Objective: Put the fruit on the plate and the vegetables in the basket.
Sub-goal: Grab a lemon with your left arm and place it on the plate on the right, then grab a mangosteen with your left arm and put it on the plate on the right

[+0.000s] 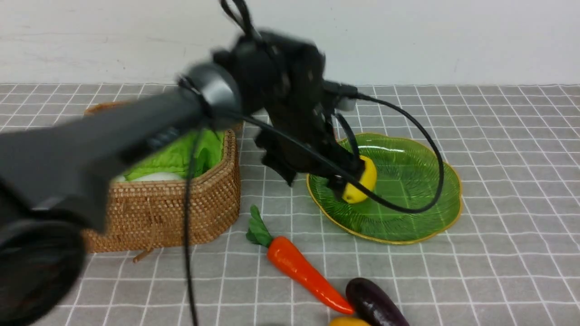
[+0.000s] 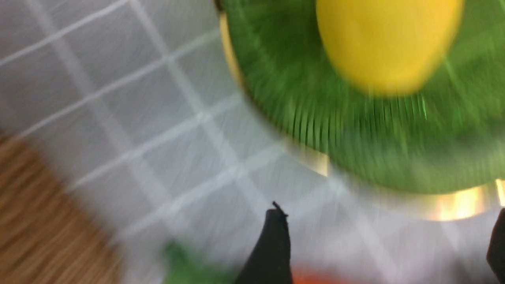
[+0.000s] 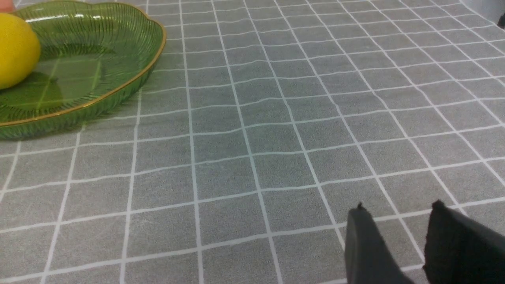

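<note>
We see the lemon (image 1: 362, 183) resting on the plate (image 1: 417, 199), toward its 9 o'clock edge. Our left gripper (image 2: 388, 221) hangs over the cloth by the plate's near-left edge, jaws spread wide with nothing between them. The right gripper (image 3: 398, 207) sits low over the bare tablecloth (image 3: 252, 138), well apart from the plate, jaws a narrow gap apart and empty. We judge the carrot (image 1: 303, 271) the likely next pick: it lies at 7 o'clock from the plate, leaves pointing to 11 o'clock and tip to 5 o'clock. It is nearer the left arm, with the basket (image 1: 181, 213) at its 10 o'clock.
</note>
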Robot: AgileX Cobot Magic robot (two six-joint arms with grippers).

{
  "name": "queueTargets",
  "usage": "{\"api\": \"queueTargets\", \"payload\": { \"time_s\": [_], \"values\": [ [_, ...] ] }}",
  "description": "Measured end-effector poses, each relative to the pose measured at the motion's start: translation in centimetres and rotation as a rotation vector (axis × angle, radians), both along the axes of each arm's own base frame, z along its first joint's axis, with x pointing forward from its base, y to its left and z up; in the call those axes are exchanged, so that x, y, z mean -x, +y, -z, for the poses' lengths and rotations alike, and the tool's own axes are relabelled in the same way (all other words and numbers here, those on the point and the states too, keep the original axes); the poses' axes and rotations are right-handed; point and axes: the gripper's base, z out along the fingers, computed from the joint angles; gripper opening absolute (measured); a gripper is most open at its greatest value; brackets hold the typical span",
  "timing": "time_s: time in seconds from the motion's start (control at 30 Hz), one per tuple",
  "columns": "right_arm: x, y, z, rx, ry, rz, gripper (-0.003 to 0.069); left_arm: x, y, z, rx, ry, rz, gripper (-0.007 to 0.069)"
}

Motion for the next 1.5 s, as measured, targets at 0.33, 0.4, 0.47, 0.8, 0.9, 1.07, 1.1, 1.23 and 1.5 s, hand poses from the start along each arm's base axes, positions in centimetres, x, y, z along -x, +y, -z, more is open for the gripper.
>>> {"api": "queueTargets", "payload": {
  "time_s": [0.33, 0.4, 0.47, 0.8, 0.9, 1.07, 1.1, 1.23, 1.5],
  "values": [
    [0.0, 0.0, 0.0, 0.000, 0.000, 0.000, 0.0240, 9.8, 7.5, -7.3, -0.058, -0.027, 0.070, 0.0594],
    [0.0, 0.0, 0.0, 0.000, 0.000, 0.000, 0.0240, 12.1, 9.0, -6.2, -0.050, 0.040, -0.010, 0.0591],
    [0.0, 0.0, 0.0, 0.000, 0.000, 0.000, 0.0240, 13.4, 9.5, -4.4, -0.047, 0.126, -0.051, 0.0591],
    [0.0, 0.0, 0.0, 0.000, 0.000, 0.000, 0.0240, 17.4, 11.5, 7.7, -0.116, 0.404, -0.185, 0.0591],
    [0.0, 0.0, 0.0, 0.000, 0.000, 0.000, 0.0240, 17.7, 11.2, 9.3, -0.080, 0.446, -0.220, 0.0591],
    [0.0, 0.0, 0.0, 0.000, 0.000, 0.000, 0.0240, 16.8, 10.5, 10.4, -0.025, 0.400, -0.247, 0.0591],
    [0.0, 0.0, 0.0, 0.000, 0.000, 0.000, 0.0240, 16.5, 10.3, 10.7, -0.011, 0.397, -0.256, 0.0591],
    [0.0, 0.0, 0.0, 0.000, 0.000, 0.000, 0.0240, 16.2, 10.0, 11.5, -0.006, 0.405, -0.268, 0.0591],
    [0.0, 0.0, 0.0, 0.000, 0.000, 0.000, 0.0240, 16.1, 10.0, 11.6, -0.047, 0.429, -0.254, 0.0591]
  ]
}}
